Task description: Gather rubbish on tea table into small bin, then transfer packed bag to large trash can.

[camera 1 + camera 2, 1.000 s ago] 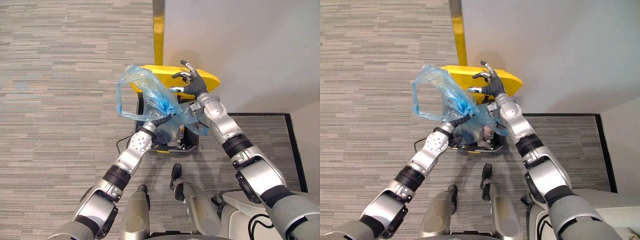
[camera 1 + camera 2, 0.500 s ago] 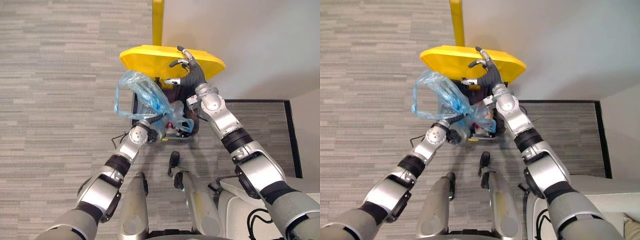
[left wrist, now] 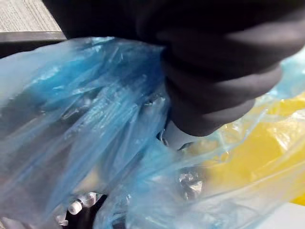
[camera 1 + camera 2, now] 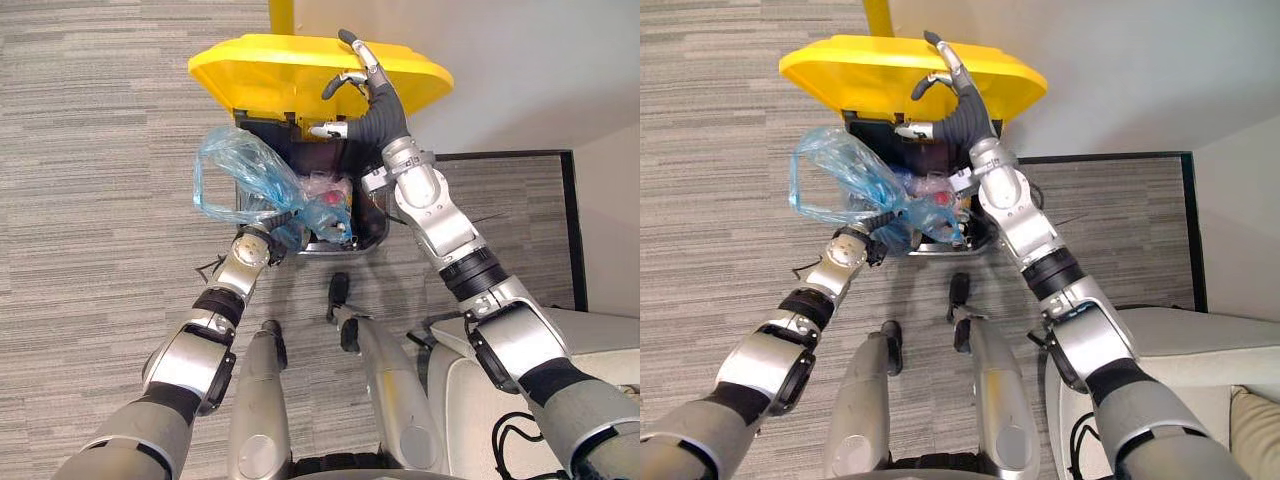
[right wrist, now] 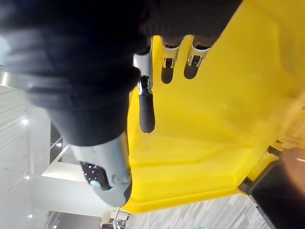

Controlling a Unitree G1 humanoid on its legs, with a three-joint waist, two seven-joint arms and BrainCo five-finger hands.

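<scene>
Right, nearest to me my left hand (image 4: 268, 240) sits at the near left corner of the trash can (image 4: 372, 218), up at its rim. Its dark fingers are curled round the bunched neck of the blue bag (image 4: 235, 170), so it is gripping the bag. In the left wrist view the crinkled blue plastic (image 3: 86, 124) presses right up against the hand's dark cover (image 3: 224, 76), and the fingers themselves are buried in the folds there.

The bag hangs from that grip in two parts. Its loose, empty upper part billows out to the left, past the can's left edge and over the carpet. Its fuller part, holding pale crumpled rubbish, lies over the near left part of the can's open mouth. Something red (image 4: 331, 199) shows there, and I cannot tell whether it is inside the bag or already in the can. I also cannot tell whether the bag rests on the rim or hangs just clear of it.

The can has a black body, and its mouth is open towards me. Further out, my right hand (image 4: 368, 100) reaches over the can's far right corner. Its fingers are spread and partly bent, in front of the underside of the raised yellow lid (image 4: 270, 75), with the thumb held apart and nothing clasped. The right wrist view shows the fingertips (image 5: 167, 64) in front of the yellow surface.

Beyond the lid stands a pale wall (image 4: 540, 60) with a dark strip (image 4: 500, 155) along its foot, and a yellow post (image 4: 281, 14) rises at the wall's left edge.
</scene>
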